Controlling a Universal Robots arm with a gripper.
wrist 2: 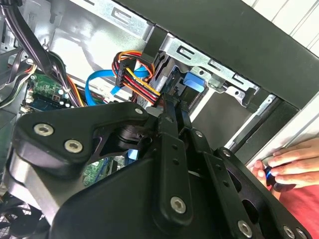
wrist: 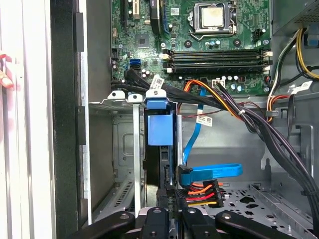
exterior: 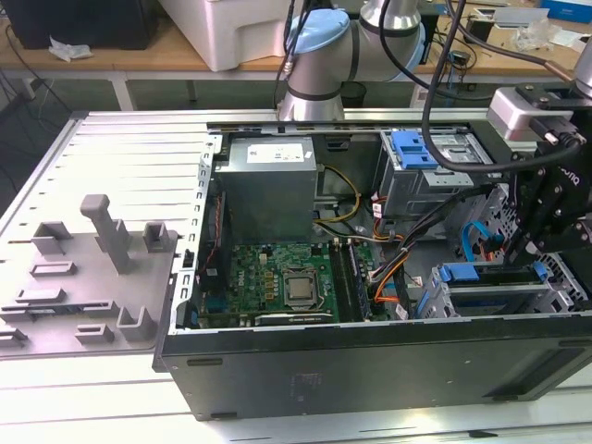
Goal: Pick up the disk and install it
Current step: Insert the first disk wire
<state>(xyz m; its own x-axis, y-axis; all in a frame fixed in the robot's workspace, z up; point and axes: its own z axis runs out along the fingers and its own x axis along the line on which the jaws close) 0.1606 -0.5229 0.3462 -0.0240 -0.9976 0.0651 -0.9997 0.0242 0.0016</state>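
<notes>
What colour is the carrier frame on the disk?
Blue, seen best on the disk in the first wrist view.

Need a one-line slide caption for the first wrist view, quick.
Gripper poised at the blue-framed disk standing on edge in the drive cage, motherboard beyond.

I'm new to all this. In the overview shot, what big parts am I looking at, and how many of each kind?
Open computer case: 1
Silver power supply box: 1
Green motherboard: 1
Processor socket: 1
Robot arm: 1
Grey moulded tray: 1
Total: 6
</notes>
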